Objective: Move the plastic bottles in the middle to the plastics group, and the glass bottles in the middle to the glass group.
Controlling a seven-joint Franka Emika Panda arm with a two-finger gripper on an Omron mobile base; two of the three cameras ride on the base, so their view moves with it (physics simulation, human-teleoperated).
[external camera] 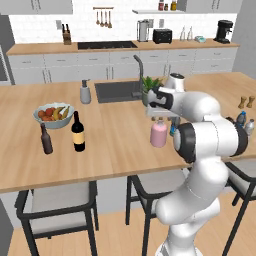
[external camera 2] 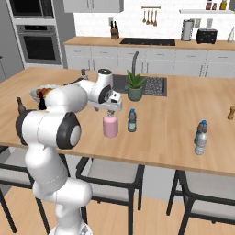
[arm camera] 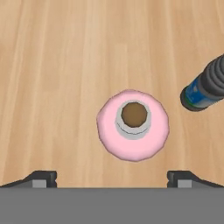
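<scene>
Pink bottle [arm camera: 133, 125] stands upright on the wooden bench [external camera: 115, 145], straight under the gripper [arm camera: 112, 177]; from the hand camera I look down into its brown stopper, and the two fingertips [arm camera: 40, 178] stand wide apart at either side, holding nothing and clear of the bottle. At two o'clock from it in that view lies the blue-labelled water bottle [arm camera: 202, 89], dark upper part toward the edge and partly cut off.

From the right base camera the same small water bottle [external camera 2: 132, 120] stands upright just beside the pink one, at its three o'clock, with a potted plant [external camera 2: 135, 85] behind them near the sink [external camera 2: 153, 86]. Farther out at three o'clock two more water bottles [external camera 2: 200, 137] stand close together, one overlapping the other so their outlines are hard to separate.

From the left base camera a bowl [external camera: 54, 115] holds fruit, blurred but orange and yellow. Just at its five o'clock stands the black wine bottle [external camera: 77, 132] with a yellow label, and the slim brown bottle [external camera: 46, 139] is at its six o'clock. A grey soap dispenser [external camera: 85, 92] stands beside the sink. Two brown shakers [external camera: 246, 102] sit near the right edge. The arm hides most of the middle water bottle in this view.
</scene>
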